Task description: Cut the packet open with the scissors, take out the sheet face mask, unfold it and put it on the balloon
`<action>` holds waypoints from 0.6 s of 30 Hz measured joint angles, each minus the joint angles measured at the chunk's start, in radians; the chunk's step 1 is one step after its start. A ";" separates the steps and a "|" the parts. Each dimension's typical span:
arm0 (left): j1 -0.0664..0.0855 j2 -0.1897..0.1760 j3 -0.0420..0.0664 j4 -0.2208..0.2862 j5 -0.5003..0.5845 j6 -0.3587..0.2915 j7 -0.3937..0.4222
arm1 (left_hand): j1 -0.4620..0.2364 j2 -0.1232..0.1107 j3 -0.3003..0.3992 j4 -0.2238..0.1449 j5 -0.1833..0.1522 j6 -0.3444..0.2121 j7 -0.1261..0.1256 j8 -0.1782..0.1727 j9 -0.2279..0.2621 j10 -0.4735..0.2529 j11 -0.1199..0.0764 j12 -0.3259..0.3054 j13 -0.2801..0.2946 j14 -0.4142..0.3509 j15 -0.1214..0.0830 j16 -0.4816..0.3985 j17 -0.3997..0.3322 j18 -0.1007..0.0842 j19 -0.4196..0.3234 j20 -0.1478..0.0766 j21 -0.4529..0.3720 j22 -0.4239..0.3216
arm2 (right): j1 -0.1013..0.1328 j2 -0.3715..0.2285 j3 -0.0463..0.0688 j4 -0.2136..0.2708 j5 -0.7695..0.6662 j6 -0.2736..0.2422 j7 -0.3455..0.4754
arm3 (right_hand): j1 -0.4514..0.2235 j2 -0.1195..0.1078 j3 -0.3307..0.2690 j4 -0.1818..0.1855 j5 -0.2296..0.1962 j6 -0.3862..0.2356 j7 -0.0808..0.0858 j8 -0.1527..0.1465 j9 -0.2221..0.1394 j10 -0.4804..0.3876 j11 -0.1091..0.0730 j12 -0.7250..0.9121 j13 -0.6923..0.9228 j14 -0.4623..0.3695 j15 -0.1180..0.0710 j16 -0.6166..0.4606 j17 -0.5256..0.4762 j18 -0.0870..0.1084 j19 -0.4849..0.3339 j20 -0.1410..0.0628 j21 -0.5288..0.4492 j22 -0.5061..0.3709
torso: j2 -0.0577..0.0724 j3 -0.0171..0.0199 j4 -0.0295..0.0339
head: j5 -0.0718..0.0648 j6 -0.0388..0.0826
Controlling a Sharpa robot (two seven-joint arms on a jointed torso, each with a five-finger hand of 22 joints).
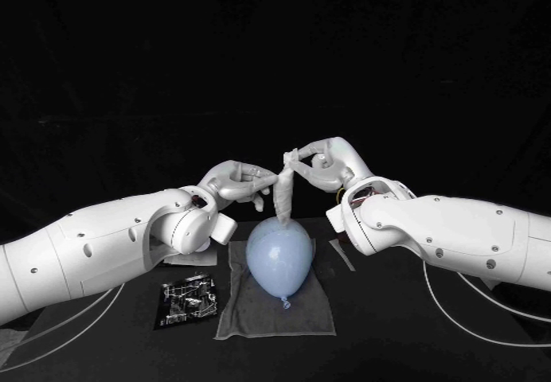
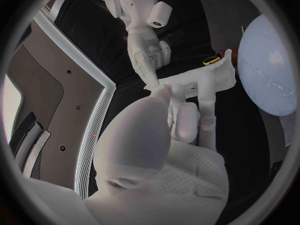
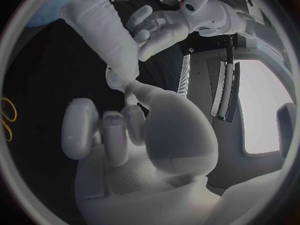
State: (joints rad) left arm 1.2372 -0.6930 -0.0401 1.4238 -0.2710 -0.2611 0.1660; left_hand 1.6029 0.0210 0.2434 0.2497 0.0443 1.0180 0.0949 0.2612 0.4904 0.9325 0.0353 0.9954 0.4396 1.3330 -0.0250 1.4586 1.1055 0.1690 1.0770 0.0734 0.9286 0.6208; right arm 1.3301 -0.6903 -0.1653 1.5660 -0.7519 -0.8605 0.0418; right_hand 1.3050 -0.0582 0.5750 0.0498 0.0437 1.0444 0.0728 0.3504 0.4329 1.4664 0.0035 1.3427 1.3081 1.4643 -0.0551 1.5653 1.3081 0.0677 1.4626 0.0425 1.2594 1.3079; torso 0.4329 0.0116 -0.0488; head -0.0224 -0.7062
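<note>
A pale blue balloon (image 1: 281,255) lies on a grey towel (image 1: 310,318) at the table's middle. Just above it hangs the white sheet mask (image 1: 283,197), still folded into a narrow strip. My right hand (image 1: 324,157) pinches the strip's upper end. My left hand (image 1: 236,181) holds it from the side, a little lower. In the left wrist view the mask (image 2: 200,79) lies across my left hand's fingertips (image 2: 182,97), with the right hand (image 2: 147,50) at its end and the balloon (image 2: 269,70) beside. In the right wrist view my right hand (image 3: 125,130) grips the mask (image 3: 103,30).
The black packet (image 1: 189,301) lies on the table left of the towel. The scissors' yellow handle (image 2: 211,60) lies on the table beyond the mask, and appears again as scissor loops (image 3: 6,117). A thin strip (image 1: 341,255) lies by the towel's right edge.
</note>
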 measured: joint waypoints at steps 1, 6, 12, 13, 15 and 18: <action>0.000 0.000 0.000 0.000 0.001 -0.001 0.000 | 0.000 0.000 0.000 0.000 0.000 0.000 0.000 0.000 0.000 -0.001 -0.001 0.000 0.000 0.000 0.000 0.000 0.000 0.000 0.000 0.000 0.000 0.000 | 0.000 -0.002 0.000 0.000 0.000 0.002 0.000 | 0.000 0.000 0.000 0.000 0.000 0.000 0.000 0.000 0.000 0.000 0.000 0.000 0.000 0.000 0.000 0.001 0.000 0.000 0.000 0.000 0.000 0.000 | 0.000 0.0001 -0.0001 | 0.000 0.000; 0.000 -0.002 0.000 -0.002 0.003 -0.004 0.000 | 0.000 0.000 0.000 0.000 0.000 0.000 0.000 0.000 0.000 -0.001 -0.001 0.000 0.001 0.000 0.000 0.000 -0.003 0.000 0.000 0.000 0.000 0.000 | 0.000 -0.007 0.000 0.001 0.000 0.012 0.000 | -0.003 -0.003 0.001 -0.001 0.000 -0.002 -0.001 0.000 0.000 0.000 0.000 -0.004 0.000 0.000 0.000 0.002 0.000 0.000 0.000 0.000 0.000 -0.001 | 0.000 0.0005 0.0000 | 0.000 -0.001; 0.000 -0.003 0.000 -0.004 0.004 -0.008 -0.001 | 0.000 0.000 0.007 -0.002 0.000 -0.002 -0.002 0.000 0.000 -0.001 -0.001 0.000 0.002 0.000 0.000 0.000 -0.003 -0.001 0.000 0.000 0.004 0.003 | 0.000 -0.014 0.000 0.005 0.001 0.026 0.000 | -0.005 -0.005 0.003 -0.003 -0.002 -0.002 -0.001 0.000 0.002 0.000 0.000 -0.004 -0.001 0.000 0.000 0.002 -0.001 0.000 0.000 0.000 0.000 -0.001 | 0.000 0.0004 0.0000 | 0.000 -0.002; 0.000 -0.003 0.000 -0.004 0.004 -0.008 -0.001 | 0.000 0.000 0.007 -0.002 0.000 -0.002 -0.002 0.000 0.000 -0.001 -0.001 0.000 0.002 0.000 0.000 0.000 -0.003 -0.001 0.000 0.000 0.004 0.004 | 0.000 -0.015 0.000 0.005 0.001 0.028 0.000 | -0.005 -0.005 0.003 -0.003 -0.002 -0.002 -0.001 0.000 0.002 0.000 0.000 -0.008 -0.001 0.000 0.000 0.002 -0.001 0.000 0.000 0.000 0.000 -0.001 | 0.000 0.0004 0.0000 | 0.001 -0.003; 0.000 -0.004 0.000 -0.004 0.004 -0.009 -0.002 | 0.000 0.000 0.007 -0.002 0.000 -0.002 -0.002 0.000 0.000 -0.001 -0.001 0.000 0.002 0.000 0.000 0.000 -0.003 -0.006 0.000 0.000 0.004 0.004 | 0.000 -0.016 0.000 0.005 0.001 0.031 0.000 | -0.005 -0.005 0.003 -0.003 -0.002 -0.002 -0.001 0.000 0.002 0.000 0.000 -0.008 -0.001 0.000 0.000 0.002 -0.001 0.000 0.000 0.000 0.000 0.000 | 0.000 0.0003 0.0000 | 0.002 -0.003; 0.000 -0.005 0.000 -0.005 0.003 -0.009 -0.003 | 0.000 0.000 0.007 -0.002 0.000 -0.003 -0.001 0.006 0.000 -0.001 -0.001 0.000 0.002 0.000 0.000 0.000 -0.004 -0.007 0.000 0.000 0.004 0.004 | 0.000 -0.019 0.000 0.005 0.001 0.035 0.000 | -0.005 -0.005 0.003 -0.003 -0.002 -0.003 0.000 0.000 0.002 0.000 0.000 -0.008 0.000 0.000 0.000 0.001 -0.001 0.000 0.000 0.000 -0.005 0.000 | 0.000 0.0000 0.0000 | 0.002 -0.003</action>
State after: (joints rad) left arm 1.2372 -0.6981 -0.0402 1.4190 -0.2676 -0.2706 0.1633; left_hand 1.6024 0.0205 0.2504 0.2481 0.0438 1.0148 0.0939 0.2668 0.4904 0.9311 0.0343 0.9953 0.4421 1.3329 -0.0249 1.4585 1.1020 0.1617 1.0771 0.0735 0.9323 0.6247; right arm 1.3301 -0.7089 -0.1656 1.5714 -0.7512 -0.8257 0.0420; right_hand 1.2997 -0.0635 0.5782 0.0466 0.0420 1.0411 0.0730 0.3503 0.4352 1.4662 0.0037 1.3346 1.3078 1.4642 -0.0551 1.5667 1.3073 0.0675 1.4621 0.0429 1.2546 1.3076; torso 0.4331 0.0116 -0.0488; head -0.0208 -0.7089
